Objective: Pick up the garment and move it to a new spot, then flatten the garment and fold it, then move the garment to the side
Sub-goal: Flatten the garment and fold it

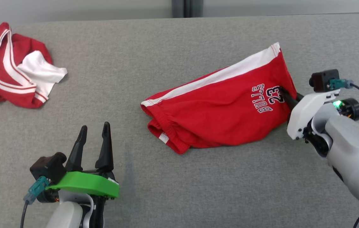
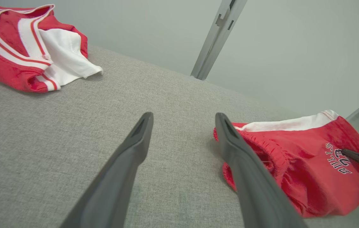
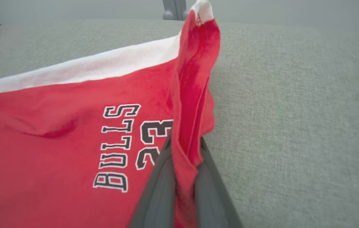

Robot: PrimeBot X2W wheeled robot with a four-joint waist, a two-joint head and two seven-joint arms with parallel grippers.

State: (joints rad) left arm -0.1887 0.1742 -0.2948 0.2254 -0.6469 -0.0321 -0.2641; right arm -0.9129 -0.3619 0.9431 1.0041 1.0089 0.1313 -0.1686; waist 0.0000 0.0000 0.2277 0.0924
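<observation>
Shorts [image 1: 217,117] on the table [image 1: 166,190] right of centre, another garment [image 1: 5,76] far left (back corner)

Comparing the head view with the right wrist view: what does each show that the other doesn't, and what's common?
Head view adds: the open left gripper and the elastic waistband. Right wrist view adds: how the right gripper is shut on a raised hem fold. Both: the red shorts, their BULLS 23 print, the grey surface.

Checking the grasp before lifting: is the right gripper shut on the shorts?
Shut: the right gripper pinches a raised fold of the red shorts beside the number.
</observation>
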